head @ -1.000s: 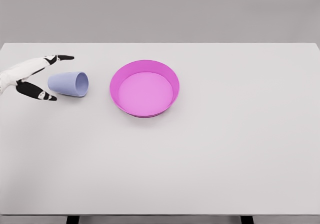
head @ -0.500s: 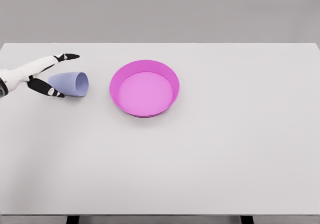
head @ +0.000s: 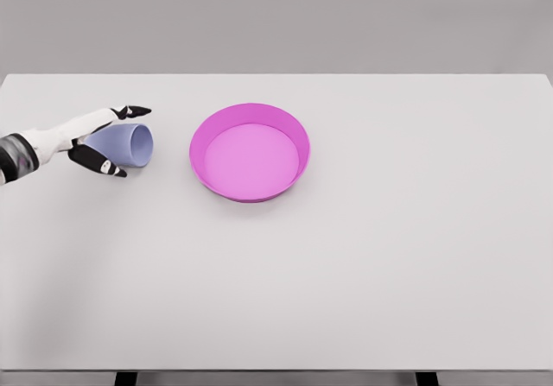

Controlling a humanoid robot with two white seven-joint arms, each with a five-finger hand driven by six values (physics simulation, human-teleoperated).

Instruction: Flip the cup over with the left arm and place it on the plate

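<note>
A pale blue cup lies on its side at the left of the white table, its mouth turned toward the plate. My left hand reaches in from the left edge, fingers spread around the cup's base end: the upper fingers lie over its far side and the thumb runs along its near side. The fingers are not closed on it. The pink plate, a shallow round dish, sits to the right of the cup with a small gap between them. The right arm is out of view.
Only the cup, the plate and my left hand are on the table. The table's far edge runs just behind the hand and plate.
My left hand has slid rightward over the last second, from beside the cup's base to straddling the cup. Cup and plate have stayed put.
</note>
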